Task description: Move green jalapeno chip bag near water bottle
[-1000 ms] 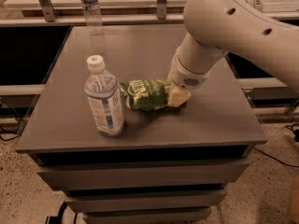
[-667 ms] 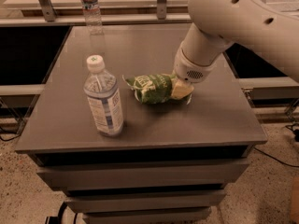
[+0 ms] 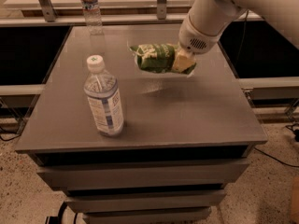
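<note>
The green jalapeno chip bag (image 3: 154,57) hangs in the air above the middle of the grey table, its shadow on the tabletop below it. My gripper (image 3: 183,62) is shut on the bag's right end, with the white arm reaching in from the upper right. The water bottle (image 3: 90,7), clear and ribbed with a narrow dark blue label band, stands upright at the table's far left edge, well away from the bag.
A larger bottle (image 3: 103,97) with a white cap and pale label stands upright at the front left of the grey table (image 3: 187,120). Metal rails and a ledge run behind the table. Drawers sit below the tabletop.
My gripper has lifted the chip bag off the tabletop and carried it up and toward the far side. Both bottles have stayed put.
</note>
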Tool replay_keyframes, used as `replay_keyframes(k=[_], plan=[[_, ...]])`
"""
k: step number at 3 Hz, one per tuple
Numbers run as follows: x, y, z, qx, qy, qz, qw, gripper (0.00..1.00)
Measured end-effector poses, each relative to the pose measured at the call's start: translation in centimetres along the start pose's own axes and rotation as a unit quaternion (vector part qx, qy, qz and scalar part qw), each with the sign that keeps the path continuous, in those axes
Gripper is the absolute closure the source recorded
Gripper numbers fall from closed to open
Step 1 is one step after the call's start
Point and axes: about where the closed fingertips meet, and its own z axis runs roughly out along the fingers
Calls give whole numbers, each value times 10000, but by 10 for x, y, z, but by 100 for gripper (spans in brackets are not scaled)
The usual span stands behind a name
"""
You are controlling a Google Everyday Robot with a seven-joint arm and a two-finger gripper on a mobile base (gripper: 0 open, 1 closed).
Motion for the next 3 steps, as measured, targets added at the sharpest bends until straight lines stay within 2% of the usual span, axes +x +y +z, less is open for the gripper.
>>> replay_keyframes(k=[1,2,3], plan=[[-14,-18,-21,605,-247,114,9978,100],[-29,-24,-25,1320,-384,28,9905,100],[-38,-35,-21,1634,-552,-67,9850,100]])
